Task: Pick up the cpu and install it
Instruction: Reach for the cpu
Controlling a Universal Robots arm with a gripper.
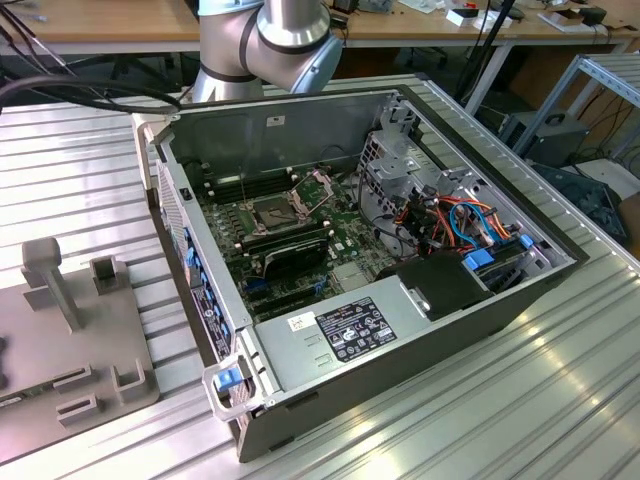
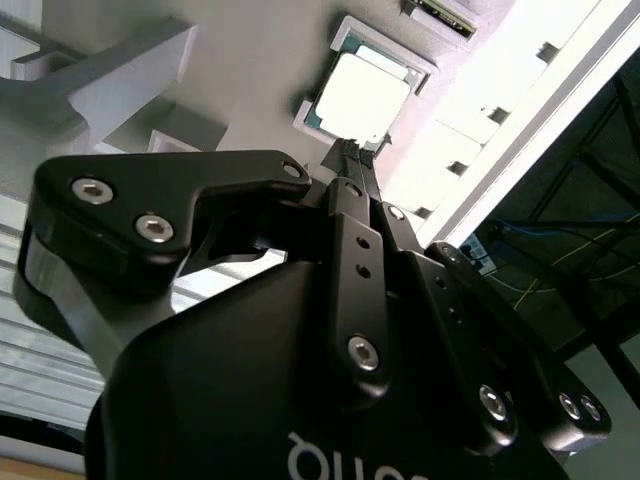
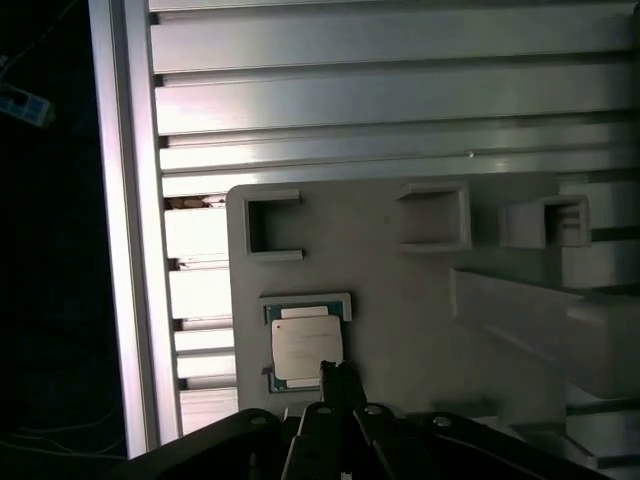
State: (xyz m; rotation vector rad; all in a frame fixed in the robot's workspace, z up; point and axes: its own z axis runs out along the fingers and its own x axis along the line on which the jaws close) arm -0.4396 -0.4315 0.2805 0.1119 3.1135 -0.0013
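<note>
The cpu (image 3: pixel 306 347) is a small square chip with a pale metal top. It lies flat in a corner-framed nest on the grey fixture plate (image 3: pixel 400 310); in the second wrist view the cpu (image 2: pixel 362 95) looks brightly lit. My gripper (image 3: pixel 335 375) hovers just beside the chip's edge with its two thin black fingers pressed together, shut on nothing. In the second wrist view the gripper (image 2: pixel 357 150) has its tips pointing at the chip's near edge. The open computer case (image 1: pixel 400 300) holds the motherboard with its square socket (image 1: pixel 272 212).
The grey fixture plate (image 1: pixel 100 340) lies on the ribbed aluminium table (image 1: pixel 560 400) at the exterior view's left, with raised blocks and an upright post (image 1: pixel 55 280). The arm's base (image 1: pixel 265 45) stands behind the case. Memory sticks (image 1: pixel 285 245) and cables (image 1: pixel 455 220) crowd the case interior.
</note>
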